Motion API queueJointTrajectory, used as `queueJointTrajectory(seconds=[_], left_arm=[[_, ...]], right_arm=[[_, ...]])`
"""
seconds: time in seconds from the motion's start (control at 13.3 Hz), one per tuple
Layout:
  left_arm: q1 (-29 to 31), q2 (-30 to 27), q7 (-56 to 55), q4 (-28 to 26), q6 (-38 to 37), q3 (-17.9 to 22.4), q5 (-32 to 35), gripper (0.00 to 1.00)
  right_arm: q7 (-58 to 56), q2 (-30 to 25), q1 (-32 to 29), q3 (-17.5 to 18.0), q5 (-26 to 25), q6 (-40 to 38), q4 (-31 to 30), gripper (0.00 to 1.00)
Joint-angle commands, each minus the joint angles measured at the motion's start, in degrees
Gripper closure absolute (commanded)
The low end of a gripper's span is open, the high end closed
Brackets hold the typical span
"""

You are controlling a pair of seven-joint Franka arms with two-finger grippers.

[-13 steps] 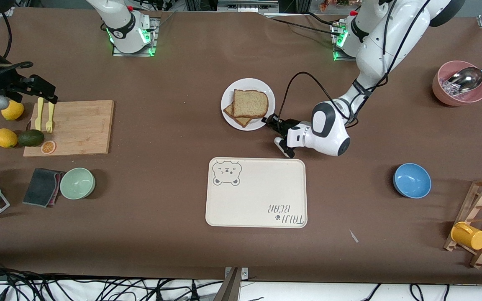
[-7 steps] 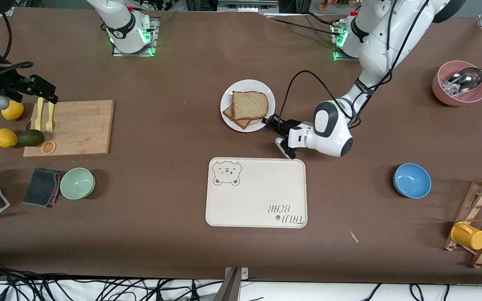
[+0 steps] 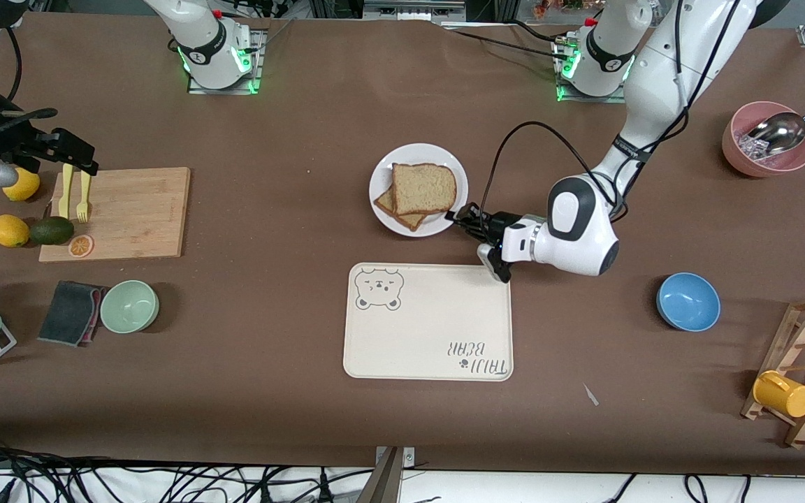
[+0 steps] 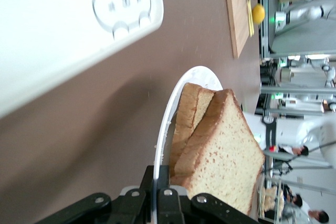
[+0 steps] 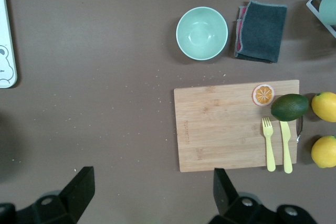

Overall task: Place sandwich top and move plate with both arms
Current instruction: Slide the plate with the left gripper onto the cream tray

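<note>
Sandwich top (image 3: 425, 188) sits skewed on a lower slice (image 3: 397, 205), both on the plate (image 3: 383, 182), mid surface (image 3: 291, 126), just farther from the front camera than the bear-print tray (image 3: 428, 322). Left end effector (image 3: 460, 218) pinched tight on the plate's rim at the edge toward the left arm's end; wrist view shows the rim (image 4: 167, 129) between its fingers. Right end effector (image 5: 152, 190) spread wide, holding nothing, waiting high over the cutting board (image 5: 236, 125) at the right arm's end; green bowl (image 5: 202, 33) and dark cloth (image 5: 261, 30) beside the board.
</note>
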Motion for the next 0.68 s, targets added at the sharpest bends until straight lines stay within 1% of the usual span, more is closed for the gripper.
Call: queueJointTrajectory(seconds=[0.0,0.15,0.23,0.38,0.6], left_arm=[[1.0,3.4,-2.8,7.5,-1.5,0.5,-2.5,1.0],[2.2,6.6,-4.6,12.4,-1.4,0.6,-5.0,1.0],[2.2,8.4,-5.4,14.6,-0.3,0.7,-6.3,1.0],[2.2,12.4,-6.4,19.5,3.5,0.7,-6.6,1.0],[2.2,15.6,-9.2,23.8,6.9,1.5,-6.7,1.0]], right_arm=[[0.5,0.5,-0.1,0.1,1.0,-1.4,1.5,0.0],[0.3,0.6,0.0,0.1,1.0,-1.4,1.6,0.0],[0.1,0.6,0.1,0.2,1.0,-1.4,1.6,0.0],[0.1,0.6,0.2,0.2,1.0,-1.4,1.6,0.0],[0.4,0.4,0.6,0.4,1.0,-3.0,1.7,0.0]])
